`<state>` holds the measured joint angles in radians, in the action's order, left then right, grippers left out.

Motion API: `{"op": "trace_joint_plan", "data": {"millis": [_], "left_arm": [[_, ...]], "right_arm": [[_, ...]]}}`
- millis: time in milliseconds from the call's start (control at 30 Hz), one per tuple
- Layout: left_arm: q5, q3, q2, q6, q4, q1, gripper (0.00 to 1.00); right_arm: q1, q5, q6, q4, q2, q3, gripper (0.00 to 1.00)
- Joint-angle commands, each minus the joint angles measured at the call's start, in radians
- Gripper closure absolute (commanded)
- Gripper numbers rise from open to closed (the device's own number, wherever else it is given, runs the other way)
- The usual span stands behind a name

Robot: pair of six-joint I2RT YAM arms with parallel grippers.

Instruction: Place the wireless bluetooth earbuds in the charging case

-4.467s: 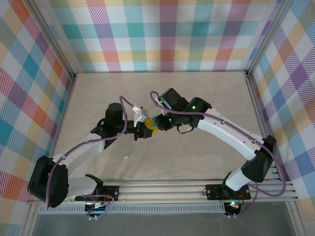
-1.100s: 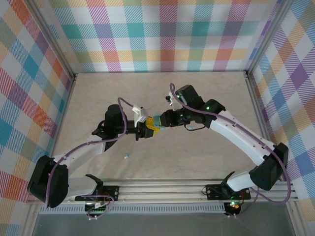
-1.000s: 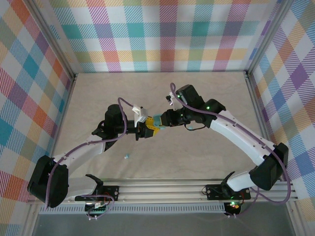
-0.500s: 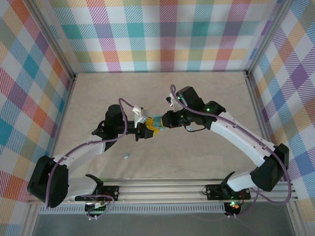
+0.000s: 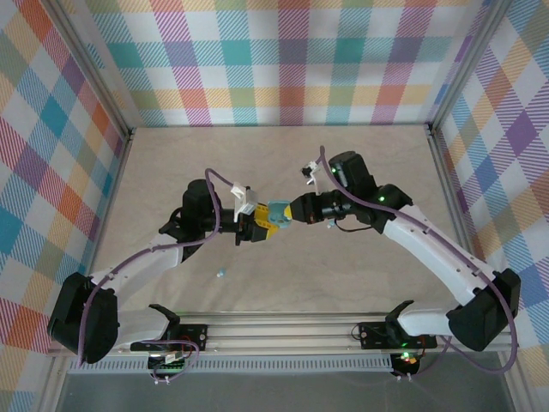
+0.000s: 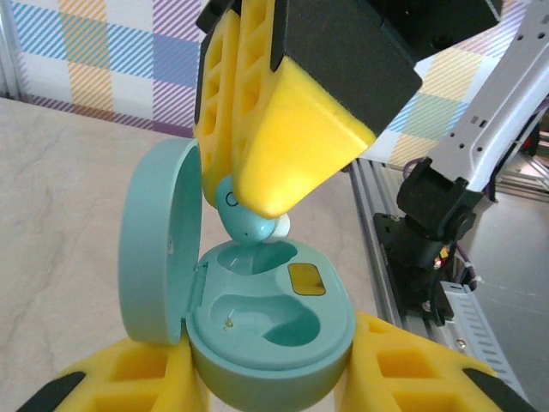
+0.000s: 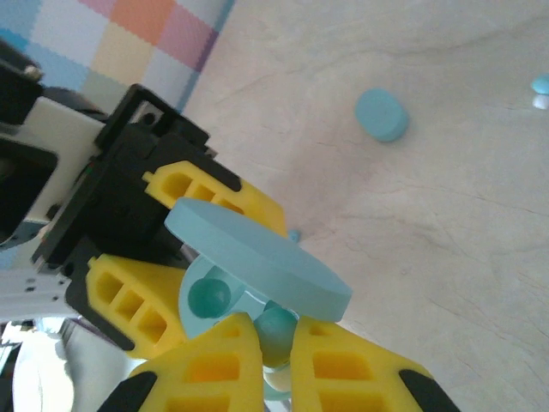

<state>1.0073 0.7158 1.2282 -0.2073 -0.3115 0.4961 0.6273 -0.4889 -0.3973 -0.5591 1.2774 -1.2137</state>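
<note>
Smooth oval case (image 6: 270, 324) in left end effector (image 5: 258, 225); right end effector (image 7: 276, 354) pinching earbud (image 6: 245, 220).

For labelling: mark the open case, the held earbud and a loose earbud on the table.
open case (image 6: 159, 240): left wrist view, inner face of its raised lid.
held earbud (image 6: 243, 219): left wrist view, its teal body.
loose earbud (image 5: 221, 274): top view, its middle.
</note>
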Motion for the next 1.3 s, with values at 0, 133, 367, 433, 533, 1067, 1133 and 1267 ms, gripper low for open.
{"op": "trace_joint_plan", "data": {"millis": [0,133,367,433,533,1067,1133,1267], "left_arm": [[0.105,0.047,-0.02,-0.027,0.028,0.012,0.86],[0.142,0.077,-0.018,-0.04,0.071,0.012,0.86],[0.159,0.091,-0.027,-0.055,0.105,0.012,0.86],[0.163,0.094,-0.022,-0.057,0.107,0.012,0.86],[0.174,0.101,-0.012,-0.055,0.108,0.013,0.86],[0.2,0.146,0.027,-0.052,0.118,0.013,0.86],[0.2,0.149,0.03,-0.053,0.12,0.013,0.86],[0.197,0.152,0.034,-0.053,0.121,0.013,0.86]], "right_arm": [[-0.028,-0.15,0.094,0.092,-0.02,0.006,0.9],[-0.046,-0.255,0.157,0.107,-0.018,0.009,0.9],[-0.047,-0.256,0.259,0.061,-0.006,-0.004,0.89],[-0.046,-0.285,0.246,0.084,-0.003,0.0,0.89],[-0.046,-0.323,0.216,0.144,-0.006,0.02,0.89],[-0.003,-0.254,0.225,0.276,-0.02,0.118,0.86],[0.011,-0.223,0.23,0.288,-0.022,0.131,0.86],[0.026,-0.17,0.217,0.335,-0.041,0.166,0.85]]}}
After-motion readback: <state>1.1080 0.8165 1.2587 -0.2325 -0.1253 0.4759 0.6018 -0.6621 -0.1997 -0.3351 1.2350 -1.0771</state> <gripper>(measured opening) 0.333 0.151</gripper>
